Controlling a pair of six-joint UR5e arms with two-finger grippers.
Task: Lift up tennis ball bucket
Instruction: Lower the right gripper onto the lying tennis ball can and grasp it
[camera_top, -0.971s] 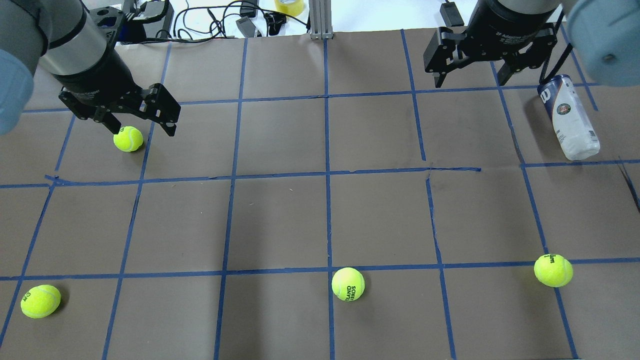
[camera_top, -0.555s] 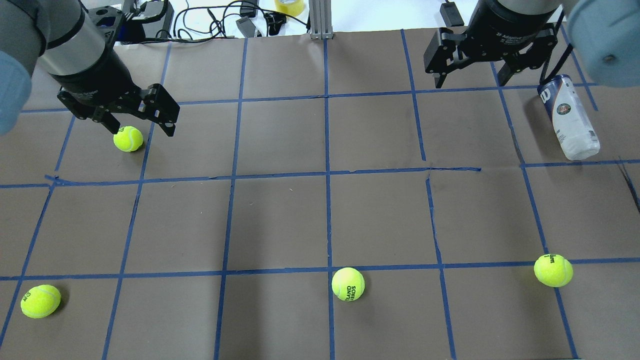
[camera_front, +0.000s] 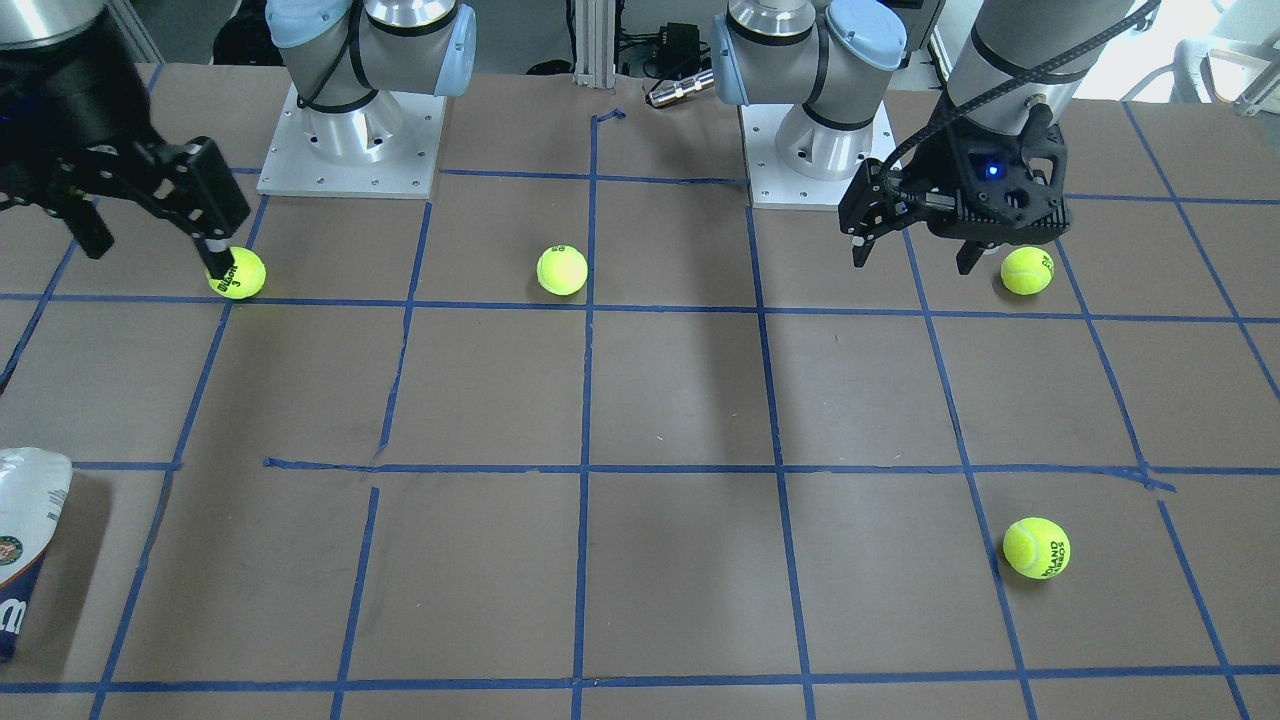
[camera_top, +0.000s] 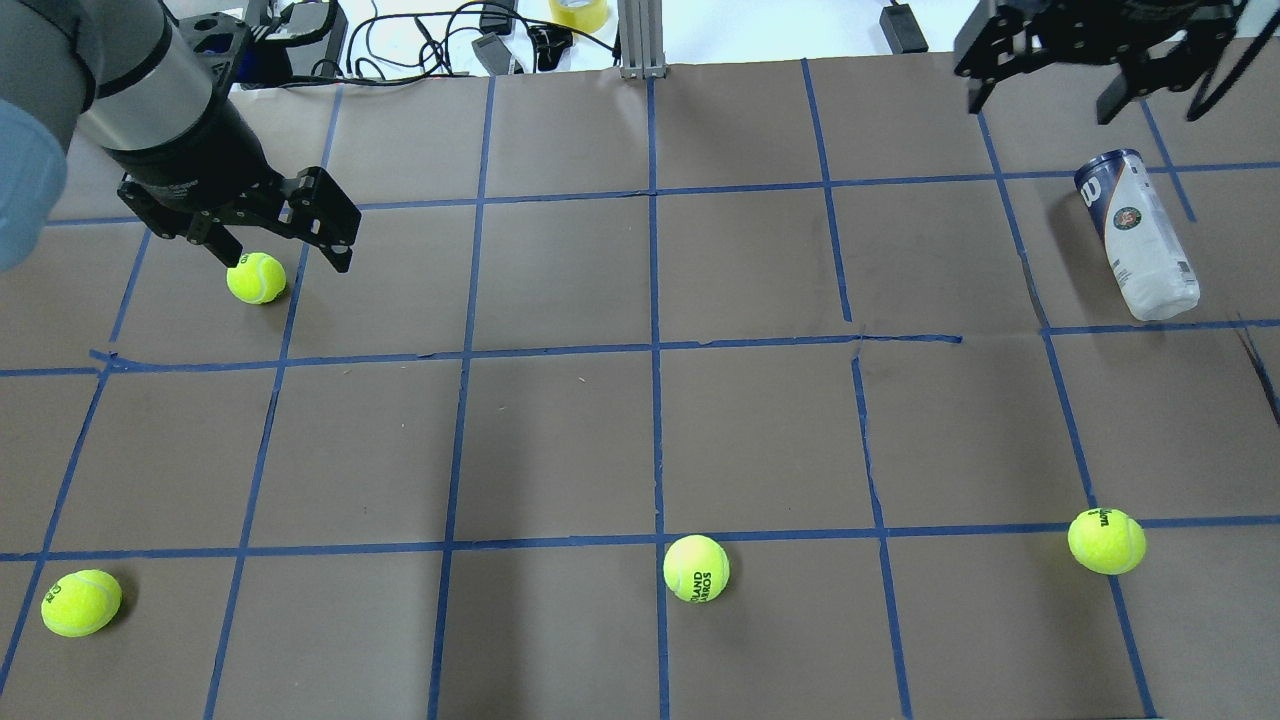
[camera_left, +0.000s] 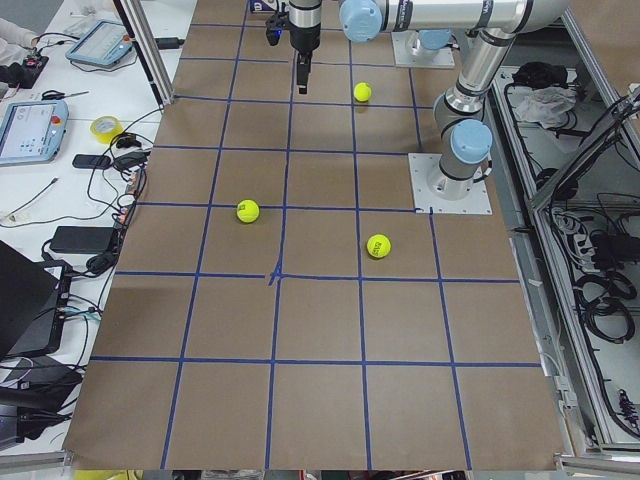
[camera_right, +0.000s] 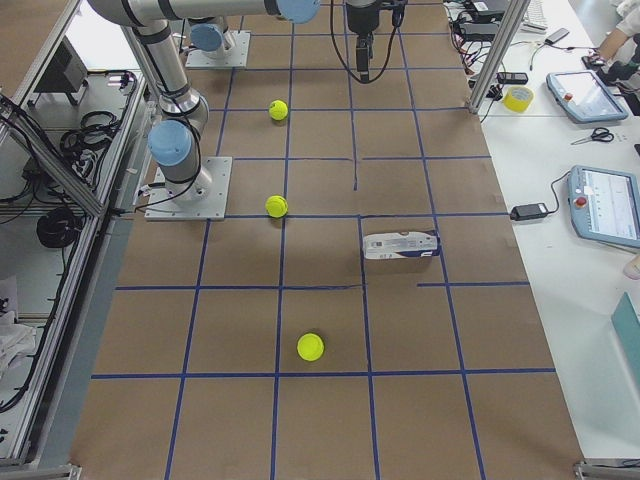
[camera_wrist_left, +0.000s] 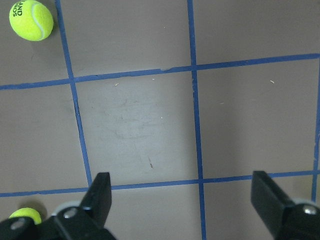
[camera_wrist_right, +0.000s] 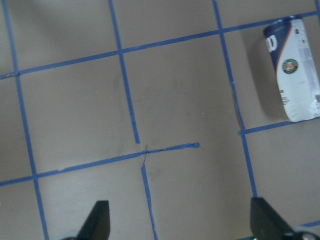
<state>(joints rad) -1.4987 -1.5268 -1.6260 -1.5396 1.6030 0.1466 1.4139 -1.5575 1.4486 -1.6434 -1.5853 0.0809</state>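
Lying sideways on the surface (camera_top: 560, 440), tennis ball bucket (camera_top: 1140, 240) untouched, right claw (camera_top: 1042, 103) released nearby, left claw (camera_top: 287, 260) released by a yellow ball (camera_top: 256, 278).

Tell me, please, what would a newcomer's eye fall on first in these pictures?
Bright yellow-green tennis balls lie scattered over the brown table with its blue tape grid. The tennis ball bucket lies on its side at the robot's right, untouched. The right claw hangs open, apart from it; the left claw hangs open close to one ball.
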